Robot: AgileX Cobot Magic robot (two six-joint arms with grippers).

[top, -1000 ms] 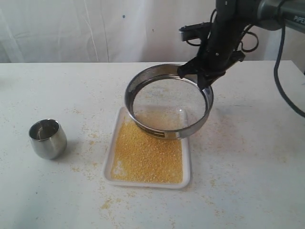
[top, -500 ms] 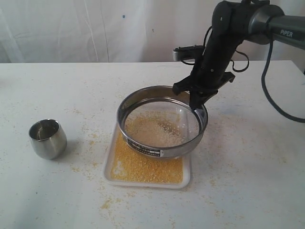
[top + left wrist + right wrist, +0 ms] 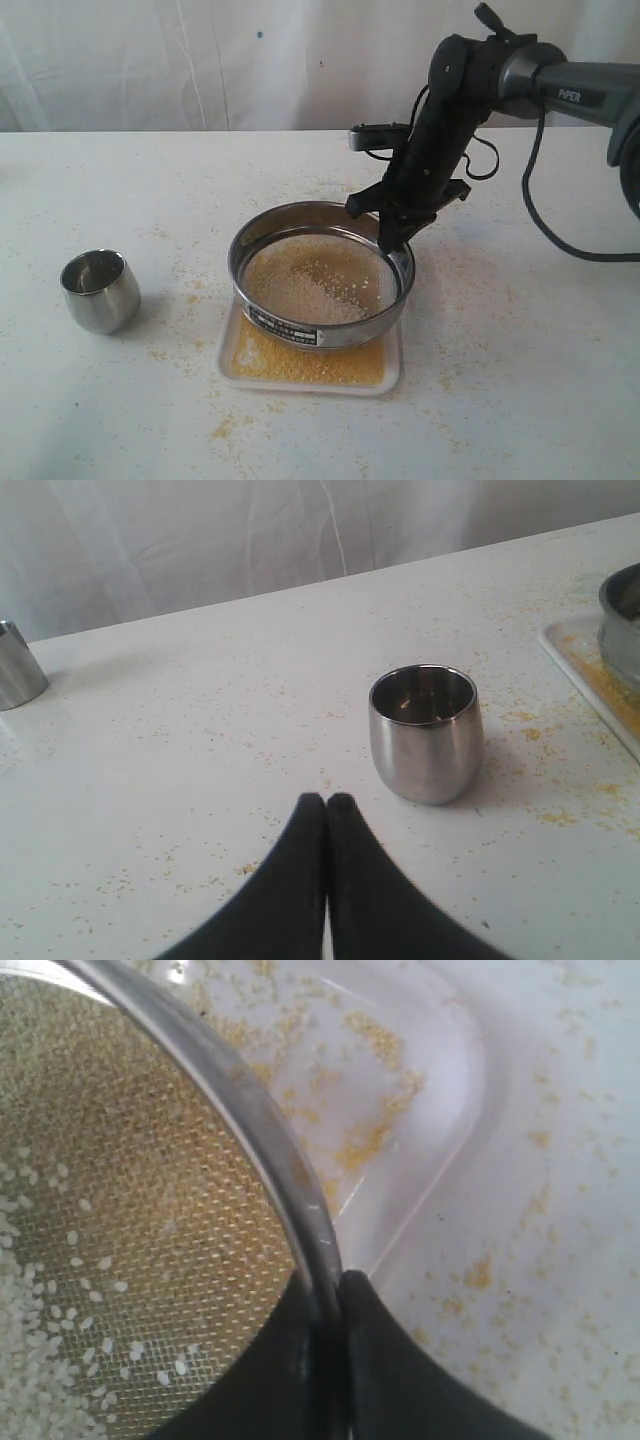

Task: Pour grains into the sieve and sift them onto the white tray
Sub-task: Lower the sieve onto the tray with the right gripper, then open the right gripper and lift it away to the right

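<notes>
The sieve (image 3: 345, 335), a wide steel ring with a mesh bottom, sits nearly level just over the white tray (image 3: 392, 372). My right gripper (image 3: 392, 240) is shut on its far right rim. In the right wrist view one finger is inside the sieve rim (image 3: 230, 1090) and one outside, with the gripper (image 3: 330, 1285) pinching the wall. Pale grains (image 3: 310, 285) lie on the mesh, and yellow grains (image 3: 290, 362) cover the tray below. My left gripper (image 3: 326, 800) is shut and empty above the table, a little short of the steel cup (image 3: 424, 735).
The small steel cup (image 3: 98, 290) stands upright on the left of the table. Loose grains are scattered over the tabletop (image 3: 520, 400) around the tray. Another metal object (image 3: 15, 680) shows at the edge of the left wrist view. A white curtain hangs behind.
The right gripper has brought the sieve down and to the left, from raised and steeply tilted to almost flat over the tray. The cup and the left gripper have not moved.
</notes>
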